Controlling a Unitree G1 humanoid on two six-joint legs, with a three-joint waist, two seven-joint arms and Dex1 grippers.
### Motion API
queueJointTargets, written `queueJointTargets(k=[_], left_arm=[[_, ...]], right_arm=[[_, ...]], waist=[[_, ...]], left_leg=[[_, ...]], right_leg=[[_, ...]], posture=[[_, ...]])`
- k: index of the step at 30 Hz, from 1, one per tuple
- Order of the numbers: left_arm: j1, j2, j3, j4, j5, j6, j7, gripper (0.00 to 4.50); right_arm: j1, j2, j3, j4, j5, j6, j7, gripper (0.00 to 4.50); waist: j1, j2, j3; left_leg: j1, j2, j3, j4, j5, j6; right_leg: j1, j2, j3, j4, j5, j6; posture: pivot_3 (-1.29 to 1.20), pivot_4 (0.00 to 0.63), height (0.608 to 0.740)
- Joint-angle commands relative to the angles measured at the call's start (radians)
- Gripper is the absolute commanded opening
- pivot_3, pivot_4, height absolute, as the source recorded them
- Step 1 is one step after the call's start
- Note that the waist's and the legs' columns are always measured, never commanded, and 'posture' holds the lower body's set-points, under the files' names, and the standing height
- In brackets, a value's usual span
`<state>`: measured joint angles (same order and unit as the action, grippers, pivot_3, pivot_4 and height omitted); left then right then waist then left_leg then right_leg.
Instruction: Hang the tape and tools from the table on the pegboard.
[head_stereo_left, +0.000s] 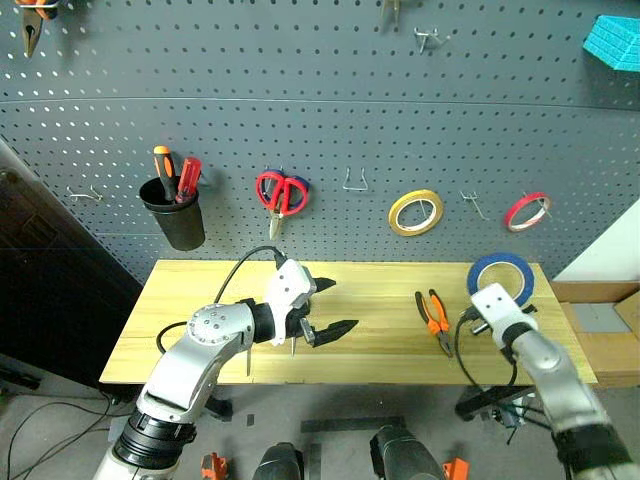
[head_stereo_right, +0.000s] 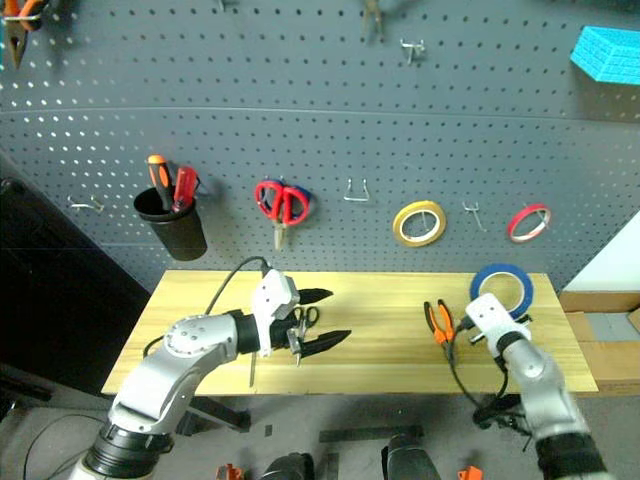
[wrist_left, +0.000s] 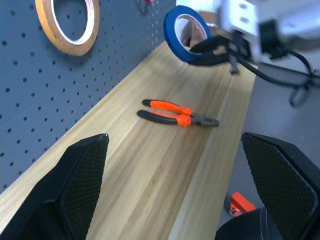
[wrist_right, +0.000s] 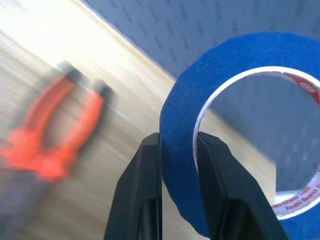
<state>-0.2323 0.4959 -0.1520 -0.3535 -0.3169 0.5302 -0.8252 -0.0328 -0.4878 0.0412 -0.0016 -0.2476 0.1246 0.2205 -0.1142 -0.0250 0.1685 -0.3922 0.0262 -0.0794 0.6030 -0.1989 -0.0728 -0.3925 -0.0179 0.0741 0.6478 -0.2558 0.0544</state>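
- Tape (wrist_right: 240, 135) comes first: the blue ring stands on edge at the right of the head views, lifted above the table (head_stereo_left: 200, 310), its wide hole facing roughly toward us and the pegboard (head_stereo_left: 320, 120).
- We judge it light and stiff enough to keep its round shape, with a smooth band that could slip or swing if pinched loosely; the sensible hold is across the band wall, one finger inside the hole and one outside.
- That is the hold we see: the right gripper (wrist_right: 177, 145) has its two black fingers closed narrow on the lower left part of the ring, clamping the band between them.
- A ring has no long axis; its hole axis runs about level toward the board, which should suit sliding it over a hook.
- Bare hooks (head_stereo_left: 355, 182) sit in the middle row of the board, one between the red-handled scissors (head_stereo_left: 281, 193) and the yellow roll (head_stereo_left: 416, 212), another between that roll and the thin red roll (head_stereo_left: 526, 211).
- Pliers (head_stereo_left: 433, 317) lie flat on the table just left of the tape, orange handles toward the board, jaws toward the near edge, so their long axis runs front to back.
- Our left gripper (head_stereo_left: 322, 305) hovers over the table's centre left, fingers spread wide and empty.
- We make out small black-handled scissors (head_stereo_right: 300, 320) on the table beside the left gripper, partly hidden by it.
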Motion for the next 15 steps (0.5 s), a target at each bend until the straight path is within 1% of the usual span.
queueJointTargets(k=[1,2,4,6,11,15], left_arm=[[-0.027,-0.019,0.029,-0.040,-0.045,-0.021,0.005,4.50],[-0.034,-0.023,0.031,-0.044,-0.056,-0.014,0.004,4.50],[-0.042,-0.025,0.031,-0.048,-0.069,-0.006,0.005,4.50],[-0.046,-0.021,0.025,-0.047,-0.070,-0.007,0.005,4.50],[-0.051,-0.016,0.019,-0.043,-0.069,-0.010,0.011,4.50],[-0.048,-0.013,0.017,-0.042,-0.062,-0.014,0.016,4.50]], right_arm=[[0.000,0.013,-0.023,-0.180,-0.051,-0.048,-0.067,0.67],[-0.018,0.019,-0.031,-0.189,-0.052,-0.058,-0.078,0.67],[-0.058,0.020,-0.044,-0.181,-0.053,-0.072,-0.090,0.67],[-0.118,0.023,-0.060,-0.128,-0.027,-0.076,-0.089,0.67],[-0.269,0.027,-0.066,0.063,0.033,-0.133,-0.054,0.67],[-0.402,0.039,-0.058,0.284,0.069,-0.184,-0.027,0.67]], waist=[[0.000,0.000,0.000],[0.000,0.000,0.000],[0.000,0.000,0.000],[0.000,0.000,0.000],[0.000,0.000,0.000],[-0.001,0.000,-0.001]], left_leg=[[0.000,0.000,0.000,0.003,0.000,0.000],[-0.001,0.000,0.000,0.005,0.000,0.000],[-0.001,0.000,0.000,0.009,0.000,0.000],[-0.001,0.000,0.001,0.010,0.000,0.000],[-0.001,0.000,0.001,0.009,0.000,0.000],[-0.002,0.000,0.001,0.006,0.000,0.000]], right_leg=[[0.000,0.000,0.000,0.000,0.000,-0.001],[0.001,0.000,0.000,0.000,-0.001,-0.003],[0.003,0.000,0.000,0.000,-0.001,-0.003],[0.004,0.000,0.001,0.000,-0.001,-0.004],[0.004,0.000,0.000,0.000,0.001,-0.004],[0.002,0.000,0.000,0.000,0.003,0.001]], posture=[[-0.11,0.112,0.740],[-0.12,0.111,0.740],[-0.12,0.107,0.740],[-0.11,0.104,0.740],[-0.11,0.097,0.740],[-0.11,0.094,0.740]])
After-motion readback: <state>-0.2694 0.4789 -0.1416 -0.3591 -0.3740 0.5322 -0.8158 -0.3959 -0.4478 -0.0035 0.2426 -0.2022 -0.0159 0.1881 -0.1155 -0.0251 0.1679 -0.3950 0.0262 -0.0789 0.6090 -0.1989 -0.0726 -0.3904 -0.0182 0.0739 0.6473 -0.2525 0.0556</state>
